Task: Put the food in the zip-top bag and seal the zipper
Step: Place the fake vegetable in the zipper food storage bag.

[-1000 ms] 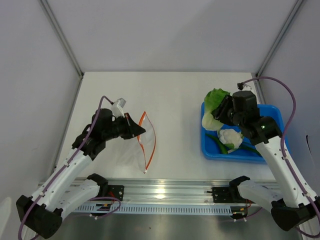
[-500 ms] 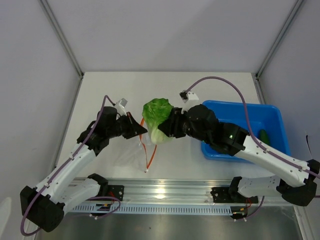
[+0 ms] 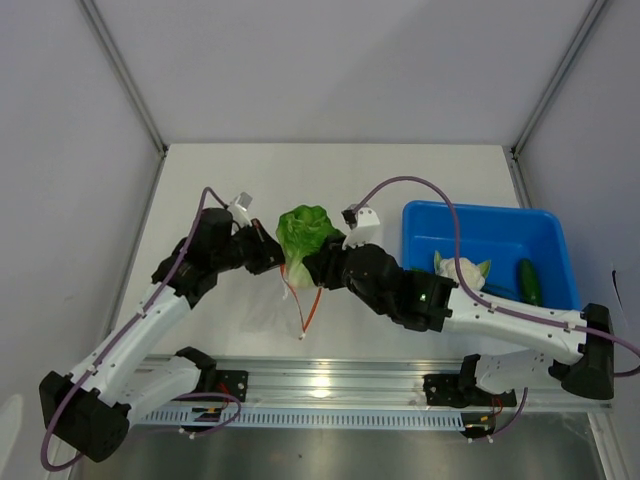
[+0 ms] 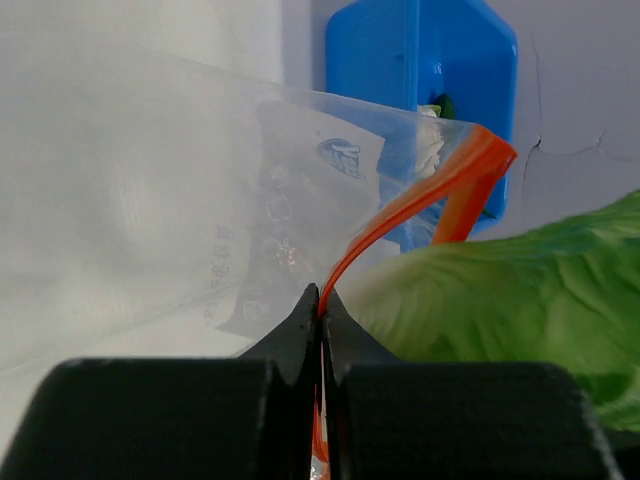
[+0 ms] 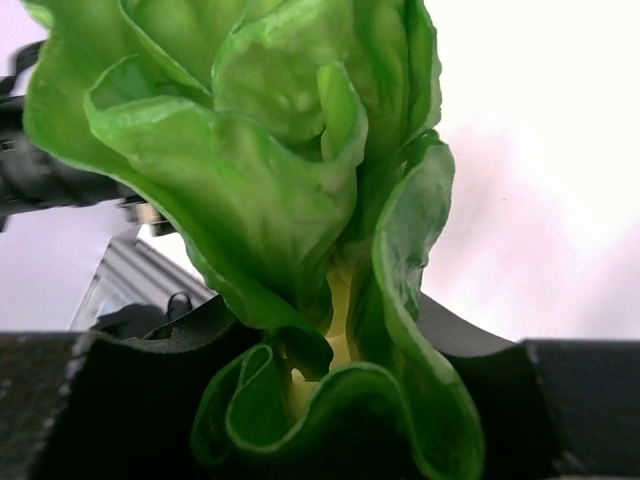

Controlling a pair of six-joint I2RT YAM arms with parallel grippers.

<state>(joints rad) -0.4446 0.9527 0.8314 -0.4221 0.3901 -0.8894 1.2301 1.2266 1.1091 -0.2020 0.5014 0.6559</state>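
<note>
A leafy green vegetable with a pale stalk [image 3: 304, 232] [image 5: 290, 190] [image 4: 520, 285] is clamped in my right gripper [image 3: 318, 262] [image 5: 330, 370], which holds it at the mouth of the clear zip-top bag [image 3: 270, 300] [image 4: 150, 200]. My left gripper [image 3: 274, 258] [image 4: 322, 300] is shut on the bag's orange-red zipper [image 4: 420, 205] [image 3: 312, 305], holding one lip of the mouth up. The leaf sits just right of that lifted strip. More food lies in the blue bin: a whitish leafy piece [image 3: 460, 272] and a dark green long piece [image 3: 529, 282].
The blue bin [image 3: 480, 222] [image 4: 400, 50] stands at the right of the table. My right arm stretches from the bin side across to the bag. A metal rail [image 3: 320, 385] runs along the near edge, and grey walls close in the table.
My right gripper has carried the leafy vegetable from the blue bin leftward to the bag's mouth. My left gripper has stayed shut on the zipper strip, shifting only slightly.
</note>
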